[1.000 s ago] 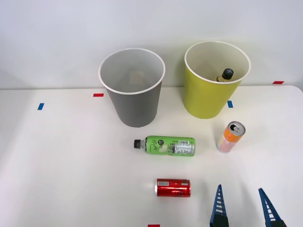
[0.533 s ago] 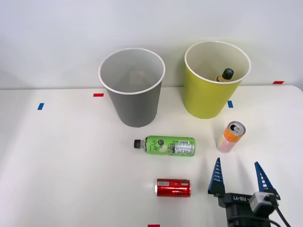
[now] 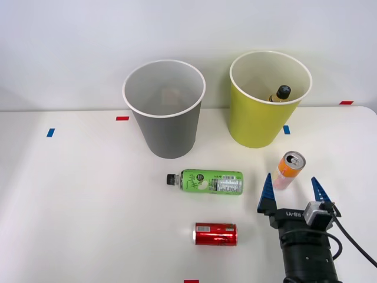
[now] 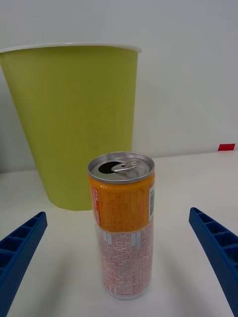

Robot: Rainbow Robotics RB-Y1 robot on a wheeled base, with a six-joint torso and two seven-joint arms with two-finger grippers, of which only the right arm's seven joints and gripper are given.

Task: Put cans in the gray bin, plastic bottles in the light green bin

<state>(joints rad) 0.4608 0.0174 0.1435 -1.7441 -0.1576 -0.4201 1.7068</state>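
Desk (image 3: 70, 194), white and wide, carries it all. Round gray plastic bin (image 3: 166, 127) upper centre, yellow-green plastic bin (image 3: 259, 118) upper right with a black-capped bottle (image 3: 280, 94) inside. Right gripper (image 3: 291, 190) low right, jaws wide open, just short of the upright slim orange-and-white can (image 3: 287, 171). Green-labelled bottle (image 3: 207, 181) lies mid-frame, shiny red can (image 3: 215, 234) lies below it.
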